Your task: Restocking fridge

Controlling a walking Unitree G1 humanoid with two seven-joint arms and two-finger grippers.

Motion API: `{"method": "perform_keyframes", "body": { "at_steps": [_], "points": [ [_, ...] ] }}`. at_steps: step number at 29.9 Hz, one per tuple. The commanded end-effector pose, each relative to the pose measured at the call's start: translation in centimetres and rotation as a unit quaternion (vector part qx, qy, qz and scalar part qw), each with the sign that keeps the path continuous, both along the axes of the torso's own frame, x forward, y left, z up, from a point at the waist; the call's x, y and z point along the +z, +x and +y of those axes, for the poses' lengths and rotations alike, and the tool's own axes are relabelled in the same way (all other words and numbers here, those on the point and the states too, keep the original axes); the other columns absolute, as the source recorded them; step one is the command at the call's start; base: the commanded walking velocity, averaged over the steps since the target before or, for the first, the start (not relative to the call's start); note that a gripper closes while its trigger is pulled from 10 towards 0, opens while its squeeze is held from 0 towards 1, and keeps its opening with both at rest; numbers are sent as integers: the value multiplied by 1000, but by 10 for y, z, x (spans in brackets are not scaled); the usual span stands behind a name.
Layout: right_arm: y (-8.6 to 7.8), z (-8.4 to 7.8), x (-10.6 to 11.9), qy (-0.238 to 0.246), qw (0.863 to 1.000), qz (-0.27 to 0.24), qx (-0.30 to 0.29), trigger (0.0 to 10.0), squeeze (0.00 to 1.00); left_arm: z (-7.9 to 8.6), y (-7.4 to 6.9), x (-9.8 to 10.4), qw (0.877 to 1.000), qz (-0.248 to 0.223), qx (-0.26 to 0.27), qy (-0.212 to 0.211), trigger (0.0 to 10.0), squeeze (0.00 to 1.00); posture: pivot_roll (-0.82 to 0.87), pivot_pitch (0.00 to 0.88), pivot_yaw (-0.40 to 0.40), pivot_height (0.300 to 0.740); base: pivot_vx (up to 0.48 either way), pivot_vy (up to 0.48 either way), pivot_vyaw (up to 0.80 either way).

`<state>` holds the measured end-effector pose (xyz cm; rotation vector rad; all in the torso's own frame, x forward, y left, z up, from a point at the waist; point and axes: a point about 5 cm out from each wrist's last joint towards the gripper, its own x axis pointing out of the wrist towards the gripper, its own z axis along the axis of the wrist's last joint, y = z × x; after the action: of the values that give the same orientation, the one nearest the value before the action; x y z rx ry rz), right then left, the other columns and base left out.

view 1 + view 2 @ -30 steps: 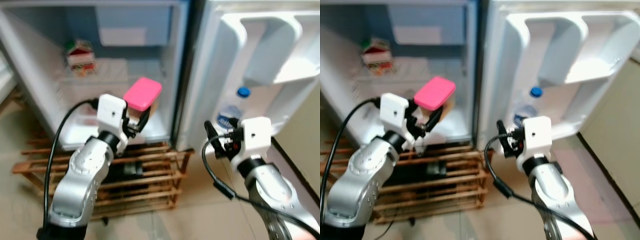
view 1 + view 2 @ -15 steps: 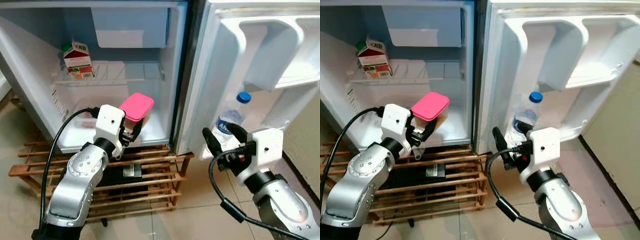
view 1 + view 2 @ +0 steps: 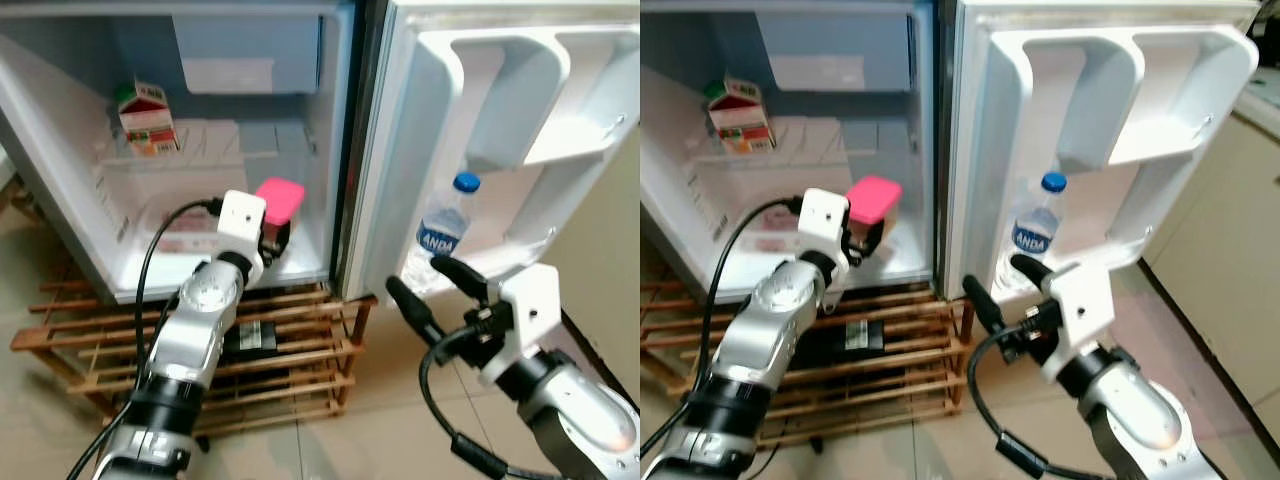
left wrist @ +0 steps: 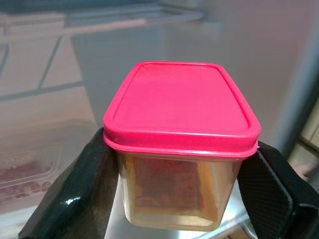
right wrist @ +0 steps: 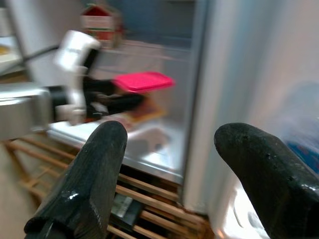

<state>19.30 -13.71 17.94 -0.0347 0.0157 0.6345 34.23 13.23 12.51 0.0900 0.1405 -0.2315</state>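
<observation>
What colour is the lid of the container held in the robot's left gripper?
Bright pink lid, on a clear container; clearest in the left wrist view.

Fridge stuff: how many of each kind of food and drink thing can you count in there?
Milk carton: 1
Water bottle: 1
Pink-lidded container, held in the left claw: 1
Clear tray of red food: 1
Total: 4
</observation>
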Motion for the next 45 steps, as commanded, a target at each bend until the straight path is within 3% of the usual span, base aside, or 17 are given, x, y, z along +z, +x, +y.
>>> {"method": "perform_keyframes", "body": {
  "at_steps": [1,8,12,19,28,29,30,31,45],
  "points": [
    [0,4,-1,-2,999,13,34,10000,0,-2,7,1,1000,-3,9,-19,10000,0,-73,18,-11,740,0,0,0],
    [6,2,-9,-43,997,34,52,10000,0,-11,27,-6,1000,9,24,-18,10000,0,-88,31,-16,740,0,0,0],
    [9,0,-10,-52,997,36,38,10000,0,-12,29,-12,999,23,32,-7,10000,0,-92,39,-16,740,0,0,0],
    [15,-1,-11,-53,998,38,15,10000,0,-26,29,-27,998,52,27,-18,10000,0,-107,51,-16,740,0,0,0],
    [14,4,-11,-55,998,35,17,10000,0,-44,32,-22,998,50,15,-46,10000,0,-119,56,-12,740,0,0,0],
    [14,4,-11,-55,998,35,17,10000,0,-44,32,-21,997,50,15,-49,10000,180,-120,56,-14,740,0,0,0],
    [14,5,-11,-55,998,35,18,10000,0,-45,33,-21,997,50,15,-51,10000,804,-120,56,-14,740,0,0,0],
    [14,5,-11,-55,998,35,18,10000,0,-44,34,-19,997,47,21,-51,10000,1000,-120,56,-16,740,0,0,0],
    [17,6,-15,-55,998,34,19,10000,0,-35,35,-20,996,47,28,-64,10000,1000,-113,52,-19,740,0,0,0]
  ]
}}
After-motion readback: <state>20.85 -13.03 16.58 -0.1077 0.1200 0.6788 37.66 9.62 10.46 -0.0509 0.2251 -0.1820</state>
